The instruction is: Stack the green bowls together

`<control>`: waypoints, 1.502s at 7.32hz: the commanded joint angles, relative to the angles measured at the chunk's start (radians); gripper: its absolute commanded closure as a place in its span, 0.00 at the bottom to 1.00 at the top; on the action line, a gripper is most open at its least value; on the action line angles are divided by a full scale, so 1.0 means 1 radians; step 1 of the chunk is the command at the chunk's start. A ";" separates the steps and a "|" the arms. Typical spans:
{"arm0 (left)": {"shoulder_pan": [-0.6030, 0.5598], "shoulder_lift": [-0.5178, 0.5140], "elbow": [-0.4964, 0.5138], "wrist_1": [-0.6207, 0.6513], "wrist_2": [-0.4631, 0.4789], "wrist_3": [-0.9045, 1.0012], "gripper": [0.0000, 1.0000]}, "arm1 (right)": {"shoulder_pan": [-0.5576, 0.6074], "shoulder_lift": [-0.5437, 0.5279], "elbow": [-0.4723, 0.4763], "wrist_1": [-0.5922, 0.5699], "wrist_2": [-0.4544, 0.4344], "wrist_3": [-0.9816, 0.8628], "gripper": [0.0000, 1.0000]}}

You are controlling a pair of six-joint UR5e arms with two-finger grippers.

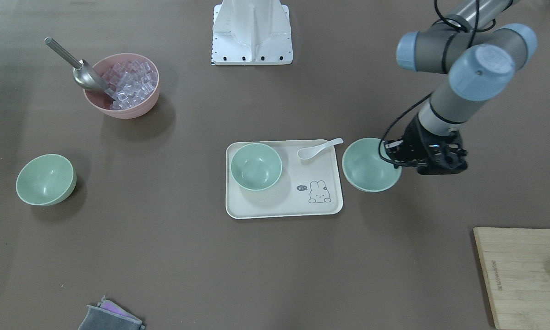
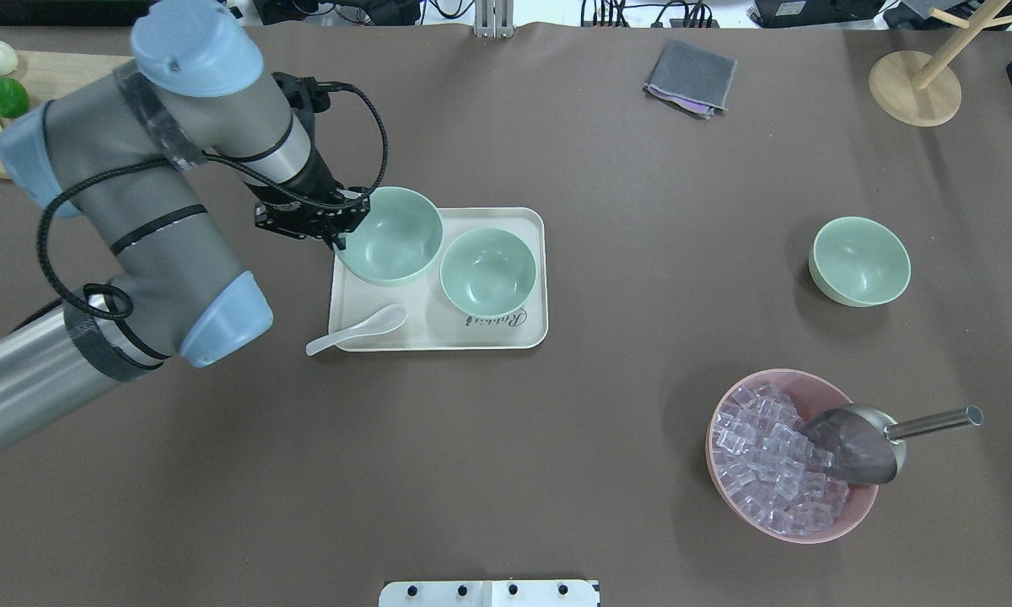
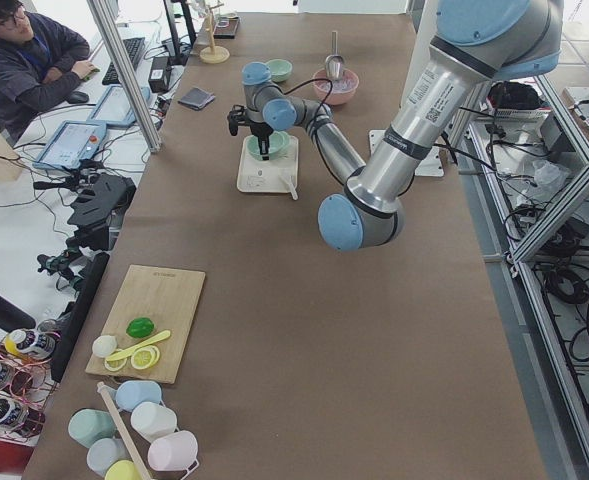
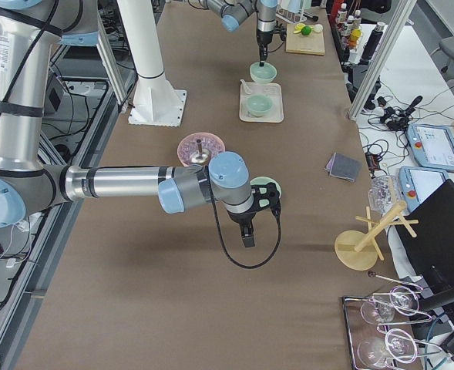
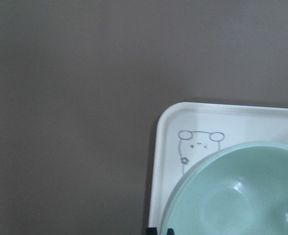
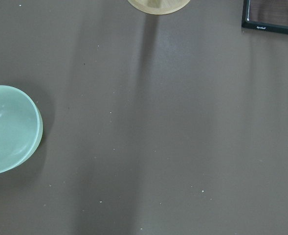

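From the front, the left gripper (image 1: 391, 156) has its jaws drawn narrow on the rim of the first green bowl (image 1: 369, 166). Here that bowl appears just beside the short edge of the cream tray (image 1: 284, 206). The second green bowl (image 1: 255, 166) stands in the tray near a white spoon (image 1: 318, 149). The third green bowl (image 1: 46, 179) stands alone on the table (image 1: 211, 266), well apart on the robot's right. A pink bowl (image 1: 135, 109) of clear cubes (image 1: 130, 85) holds a metal scoop (image 1: 80, 68).

From overhead, the gripped bowl instead overlaps the tray's far left corner and looks larger than the second, so it appears raised. This view adds a grey cloth (image 2: 690, 80) and a wooden stand (image 2: 915, 84).

The left side view alone shows the whole cutting board (image 3: 149, 320).

The right side view is the only one with the right gripper (image 4: 247, 235), which hangs near the third bowl. I cannot tell how its jaws are set.

The left wrist view shows the gripped bowl close up, covering part of the tray's rabbit drawing, with dark fingertips (image 5: 152, 231) at the bottom edge.

The right wrist view shows the third bowl at the left edge, on bare table.

Counted: three green bowls, one pink bowl, one tray, one spoon, one scoop.
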 commanded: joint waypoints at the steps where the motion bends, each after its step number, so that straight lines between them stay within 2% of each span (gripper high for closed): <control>1: 0.070 -0.120 0.084 0.004 0.041 -0.121 1.00 | 0.000 0.000 -0.002 0.000 -0.003 0.000 0.01; 3: 0.100 -0.138 0.113 0.000 0.090 -0.125 1.00 | 0.000 -0.001 0.000 0.000 -0.002 0.000 0.01; 7: 0.120 -0.165 0.159 -0.029 0.095 -0.174 1.00 | 0.000 -0.001 0.000 0.000 -0.002 0.000 0.01; 9: 0.120 -0.172 0.246 -0.161 0.098 -0.174 1.00 | 0.000 -0.001 0.000 0.000 -0.002 0.000 0.01; 11: 0.120 -0.175 0.260 -0.180 0.103 -0.174 1.00 | 0.000 -0.001 0.000 0.000 -0.002 0.000 0.01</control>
